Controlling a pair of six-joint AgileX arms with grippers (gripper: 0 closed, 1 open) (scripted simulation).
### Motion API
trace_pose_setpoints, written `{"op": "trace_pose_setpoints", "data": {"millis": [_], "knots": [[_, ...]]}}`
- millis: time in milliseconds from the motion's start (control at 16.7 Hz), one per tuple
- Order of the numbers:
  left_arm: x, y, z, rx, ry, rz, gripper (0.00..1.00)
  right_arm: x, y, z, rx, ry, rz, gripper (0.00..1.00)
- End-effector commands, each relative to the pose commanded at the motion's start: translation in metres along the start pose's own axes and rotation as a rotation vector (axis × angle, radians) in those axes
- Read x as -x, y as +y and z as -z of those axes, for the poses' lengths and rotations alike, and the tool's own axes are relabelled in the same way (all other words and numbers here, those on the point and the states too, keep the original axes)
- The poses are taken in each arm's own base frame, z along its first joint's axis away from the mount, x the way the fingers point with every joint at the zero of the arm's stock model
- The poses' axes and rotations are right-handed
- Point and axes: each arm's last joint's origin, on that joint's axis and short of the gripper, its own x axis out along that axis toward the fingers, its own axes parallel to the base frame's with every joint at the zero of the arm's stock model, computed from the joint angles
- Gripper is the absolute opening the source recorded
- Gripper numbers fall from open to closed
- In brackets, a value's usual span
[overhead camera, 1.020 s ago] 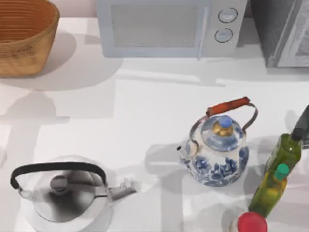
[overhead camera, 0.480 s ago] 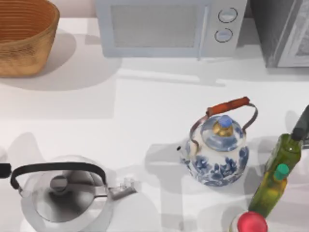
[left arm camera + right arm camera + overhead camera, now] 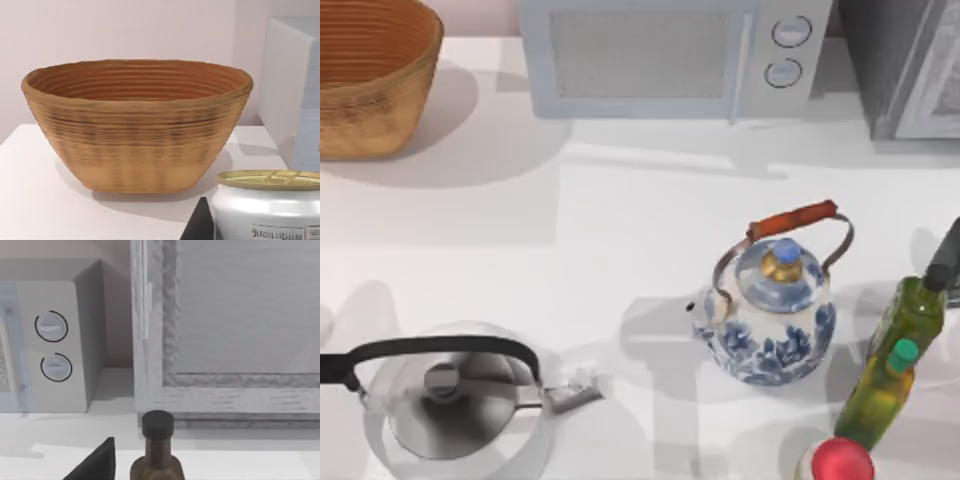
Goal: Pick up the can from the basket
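The can [image 3: 265, 207], silvery-white with a yellowish-gold end, sits close in the left wrist view. My left gripper [image 3: 250, 225] is shut on it, and one dark finger [image 3: 200, 226] presses its side. The can is outside the basket [image 3: 135, 125], which stands behind it. The woven basket [image 3: 365, 75] is at the table's far left corner. A dark part of my left arm [image 3: 330, 367] pokes in at the left edge beside the steel kettle's handle. My right gripper [image 3: 95, 465] is parked open at the right edge, over the oil bottles.
A steel kettle [image 3: 455, 405] stands front left and a blue-and-white kettle [image 3: 770, 320] right of centre. Two green oil bottles [image 3: 895, 370] and a white container with a red top [image 3: 840, 462] crowd the front right. A microwave [image 3: 670, 55] lines the back.
My left arm's shadow has slid down the table's left side, away from the basket. A dark part of the arm now reaches in beside the steel kettle's handle. The right arm has not moved.
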Motion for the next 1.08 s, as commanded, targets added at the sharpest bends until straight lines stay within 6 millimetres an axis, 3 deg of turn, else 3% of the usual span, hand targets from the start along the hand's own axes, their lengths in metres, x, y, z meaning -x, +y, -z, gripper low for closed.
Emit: {"op": "trace_pose_setpoints", "data": {"millis": [300,600,840,1080], "knots": [[-0.002,0.000,-0.002,-0.001,0.028,0.007,0.00,0.000,0.000,0.000,0.000,0.000,0.000,1.00],[-0.017,-0.003,-0.030,-0.003,0.042,0.115,0.00,0.000,0.000,0.000,0.000,0.000,0.000,1.00],[-0.045,-0.011,-0.065,-0.009,0.017,0.286,0.00,0.000,0.000,0.000,0.000,0.000,0.000,1.00],[-0.094,-0.023,-0.092,-0.016,-0.009,0.501,0.00,0.000,0.000,0.000,0.000,0.000,0.000,1.00]]}}
